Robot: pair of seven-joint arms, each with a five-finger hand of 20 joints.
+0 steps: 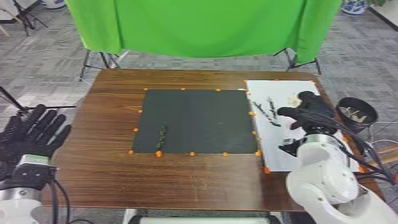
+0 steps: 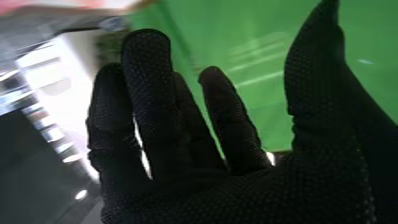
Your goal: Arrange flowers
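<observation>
In the head view my right hand [image 1: 313, 111] is over the white sheet [image 1: 282, 162] on the table's right side. Dark thin stems [image 1: 270, 111] lie on that sheet just left of the hand, with a pale bloom [image 1: 293, 101] beside its fingers. One dark stem [image 1: 162, 137] lies on the black mat [image 1: 200, 120]. My left hand [image 1: 34, 137] is off the table's left edge, fingers straight and spread. In the right wrist view my right hand [image 2: 191, 185] has extended fingers, its thumb apart, and no flower between them.
A dark round container [image 1: 357, 111] holding small pale bits stands at the table's right edge, close to my right hand. Orange markers line the mat and sheet. A green cloth [image 1: 209, 27] hangs beyond the brown table [image 1: 195, 185]. Cables run along the right arm.
</observation>
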